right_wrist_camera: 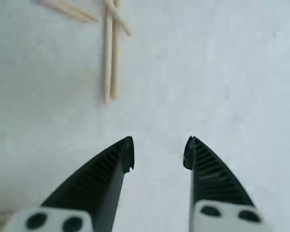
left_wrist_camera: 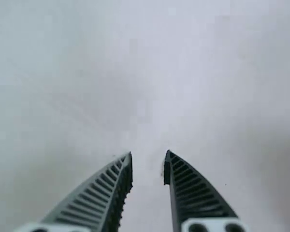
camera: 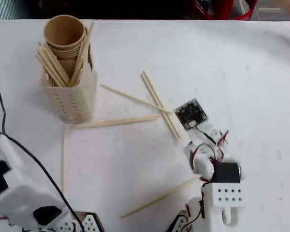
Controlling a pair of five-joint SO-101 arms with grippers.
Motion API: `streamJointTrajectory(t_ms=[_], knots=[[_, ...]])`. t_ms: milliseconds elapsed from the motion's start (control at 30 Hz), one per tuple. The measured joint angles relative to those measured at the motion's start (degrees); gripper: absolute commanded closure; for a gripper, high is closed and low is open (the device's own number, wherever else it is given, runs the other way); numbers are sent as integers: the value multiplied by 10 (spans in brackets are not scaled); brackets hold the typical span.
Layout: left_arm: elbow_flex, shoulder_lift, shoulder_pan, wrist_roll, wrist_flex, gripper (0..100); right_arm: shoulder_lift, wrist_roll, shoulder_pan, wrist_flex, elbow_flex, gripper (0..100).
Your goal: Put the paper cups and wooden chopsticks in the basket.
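White bench (camera: 241, 72) is strewn with loose chopsticks (right_wrist_camera: 108, 58) — a pair just ahead of the right hand (right_wrist_camera: 158, 153), spread and empty like the left hand (left_wrist_camera: 148, 166). With the paper cups (camera: 64, 33) stacked in the basket (camera: 77, 101), a stick must be grasped next.

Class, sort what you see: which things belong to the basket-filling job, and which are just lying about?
Job: basket; paper cups in it; chopsticks in it; loose chopsticks on the table.
Lying about: black cable; red object beyond the far edge.

We see our left gripper (left_wrist_camera: 148, 166) over the bare white table (left_wrist_camera: 145, 72), its two ribbed fingers (left_wrist_camera: 106, 193) apart, holding nothing.
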Motion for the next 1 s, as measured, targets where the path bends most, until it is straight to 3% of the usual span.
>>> streamJointTrajectory(t_ms=[233, 400, 700, 1000], knots=[[-51, 185, -1, 55, -101, 871, 272, -25, -105, 33, -244, 822], [-134, 271, -15, 57, -113, 871, 519, -25, -169, 24, -405, 821], [-280, 357, -25, 59, -80, 871, 841, 11, -178, -5, -615, 821], [-337, 362, -25, 59, 7, 871, 975, 15, -124, -41, -694, 828]])
